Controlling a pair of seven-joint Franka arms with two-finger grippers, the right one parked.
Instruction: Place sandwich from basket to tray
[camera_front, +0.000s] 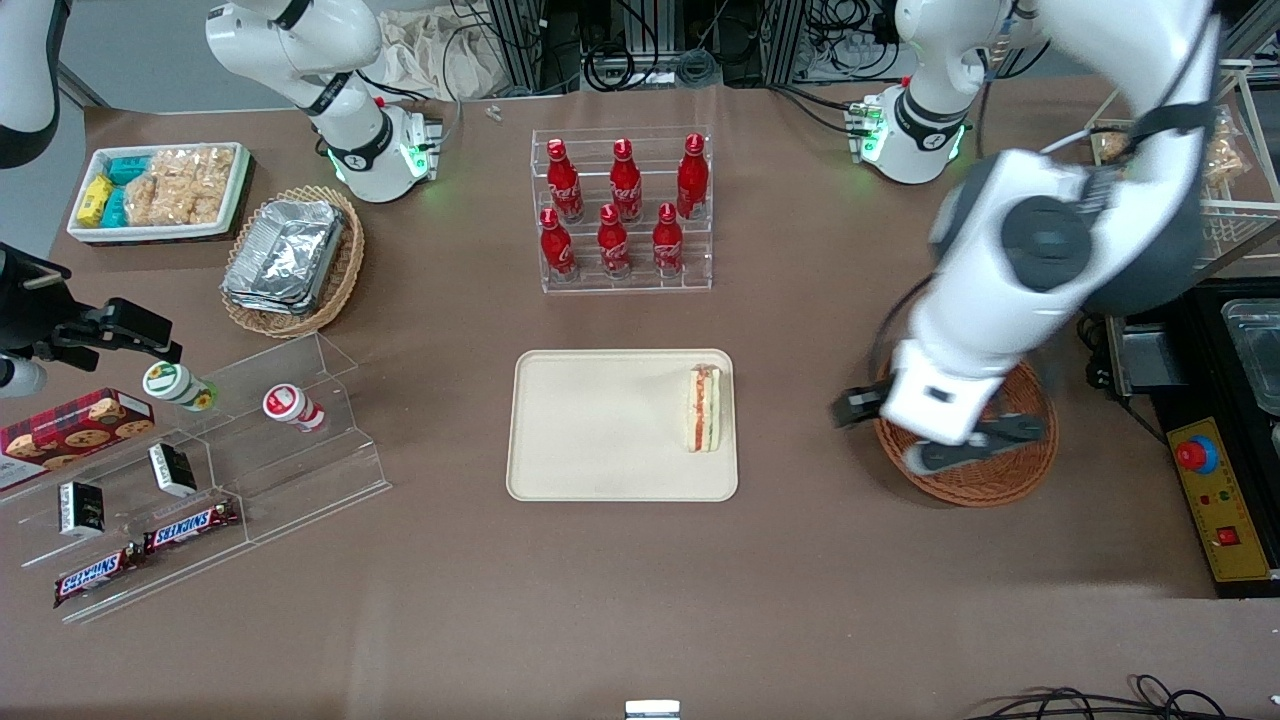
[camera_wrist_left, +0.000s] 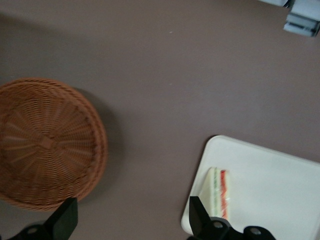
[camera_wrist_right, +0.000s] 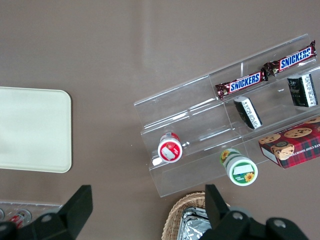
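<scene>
Sandwich (camera_front: 704, 408) lies on the tray (camera_front: 600, 430), on its side, close to the tray's edge nearest the basket (camera_front: 1010, 475). The basket sits well apart from the tray, toward the working arm's end of the table (camera_front: 640, 600), with nothing in it. The gripper (camera_front: 935, 432) hangs over the basket's rim. Its fingers (camera_wrist_left: 199, 216) are spread wide open and hold nothing.

Even overhead light, soft shadows; left arm (camera_front: 1040, 270) motion-blurred, wrist views soft
</scene>
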